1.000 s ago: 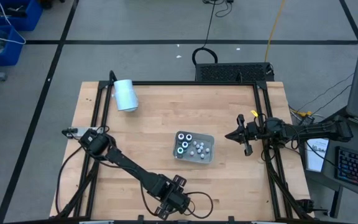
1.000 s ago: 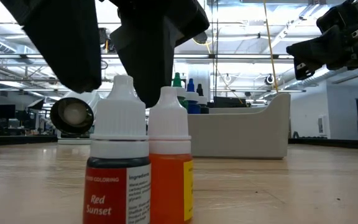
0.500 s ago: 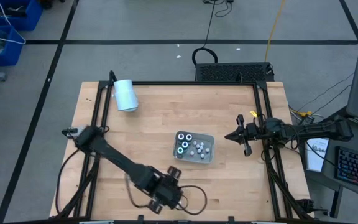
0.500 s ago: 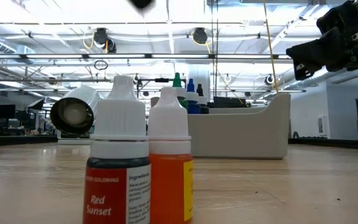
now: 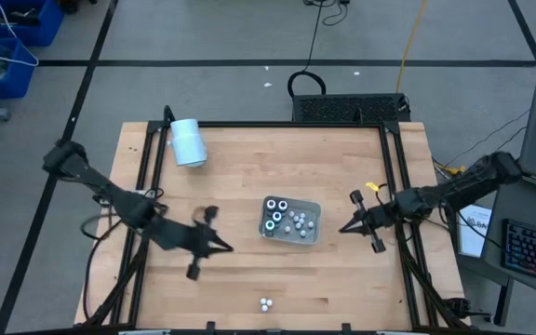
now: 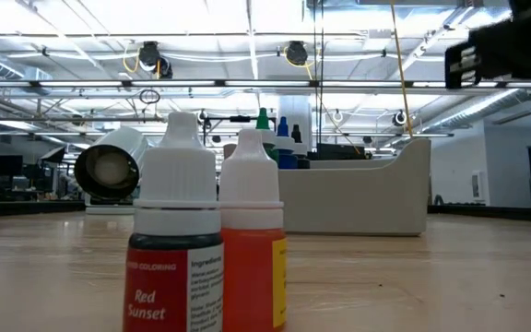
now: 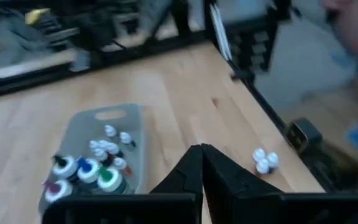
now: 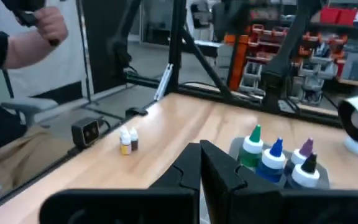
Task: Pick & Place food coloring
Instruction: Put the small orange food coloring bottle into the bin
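Note:
Three small food coloring bottles (image 5: 265,303) stand together on their bases near the table's front edge, one red (image 6: 173,240) and one orange (image 6: 252,244). They also show in the wrist views (image 7: 263,160) (image 8: 128,140). More bottles (image 5: 287,220) stand upright in the grey tray (image 5: 316,209) at the table's middle. My left gripper (image 5: 226,248) hovers shut left of the tray, well clear of the three bottles. My right gripper (image 5: 342,230) is shut just right of the tray, with nothing between its fingers.
A large white cylinder (image 5: 187,141) lies on its side at the far left of the table. A black frame runs along the table's edges (image 5: 394,177). A person's hand (image 8: 39,28) shows beyond the table in the right wrist view. Bare wood lies between the tray and the three bottles.
My left gripper has risen from just above the three bottles at the near edge and drawn back toward the table's left. Its fingers, apart before, now meet. The three bottles stand where they were. My right gripper has swung toward the near edge.

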Tool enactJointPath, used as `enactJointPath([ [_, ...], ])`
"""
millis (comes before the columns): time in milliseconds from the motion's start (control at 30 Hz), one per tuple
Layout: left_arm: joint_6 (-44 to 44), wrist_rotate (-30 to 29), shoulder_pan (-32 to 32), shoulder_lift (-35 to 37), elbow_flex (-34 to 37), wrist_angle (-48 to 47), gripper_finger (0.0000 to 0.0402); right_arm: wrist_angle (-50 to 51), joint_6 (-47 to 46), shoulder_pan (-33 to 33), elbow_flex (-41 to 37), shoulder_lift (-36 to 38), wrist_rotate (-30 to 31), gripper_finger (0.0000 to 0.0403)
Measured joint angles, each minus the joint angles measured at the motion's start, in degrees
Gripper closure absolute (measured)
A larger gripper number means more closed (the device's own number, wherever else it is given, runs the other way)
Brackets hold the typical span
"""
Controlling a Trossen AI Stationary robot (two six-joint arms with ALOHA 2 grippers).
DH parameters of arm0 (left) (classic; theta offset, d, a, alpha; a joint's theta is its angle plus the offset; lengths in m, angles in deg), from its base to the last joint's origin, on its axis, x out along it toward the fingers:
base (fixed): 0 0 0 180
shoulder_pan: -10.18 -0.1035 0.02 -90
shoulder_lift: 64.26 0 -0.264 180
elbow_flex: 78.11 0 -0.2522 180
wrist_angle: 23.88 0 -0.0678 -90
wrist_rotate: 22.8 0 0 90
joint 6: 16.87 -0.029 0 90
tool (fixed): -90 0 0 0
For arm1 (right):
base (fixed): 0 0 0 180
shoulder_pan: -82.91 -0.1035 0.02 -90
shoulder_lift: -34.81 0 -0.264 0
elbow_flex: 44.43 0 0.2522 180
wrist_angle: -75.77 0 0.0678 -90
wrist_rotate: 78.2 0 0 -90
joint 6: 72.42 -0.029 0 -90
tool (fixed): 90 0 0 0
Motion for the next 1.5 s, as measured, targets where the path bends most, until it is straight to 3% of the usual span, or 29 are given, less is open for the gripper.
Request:
enactJointPath([
  [200,3.84,-8.86,0.84,12.27,23.72,23.28,0.0396,0.64,0.36,-9.70,9.49,-16.16,12.18,0.0403],
  [367,5.80,-15.28,-0.07,16.04,36.61,38.69,0.0394,0.29,0.22,-12.99,23.06,-35.50,13.75,0.0403],
  [600,9.24,-20.18,-1.60,15.58,46.79,54.55,0.0382,0.28,1.06,-12.45,41.03,-60.29,12.11,0.0403],
  [800,11.56,-21.18,-2.18,15.59,48.82,55.52,0.0358,-2.74,-0.94,-12.58,50.18,-74.34,7.70,0.0389],
  [1000,11.68,-19.81,-1.52,15.61,49.08,53.94,0.0360,-4.60,-6.87,-12.14,56.15,-82.16,7.88,0.0328],
  [1200,11.51,-17.59,-1.20,15.59,49.08,53.37,0.0362,-1.95,-12.16,-12.38,56.42,-82.32,7.78,0.0275],
  [1500,11.45,-17.52,-1.20,15.59,49.08,53.50,0.0362,-2.81,-15.70,-15.25,56.42,-82.31,9.51,0.0252],
])
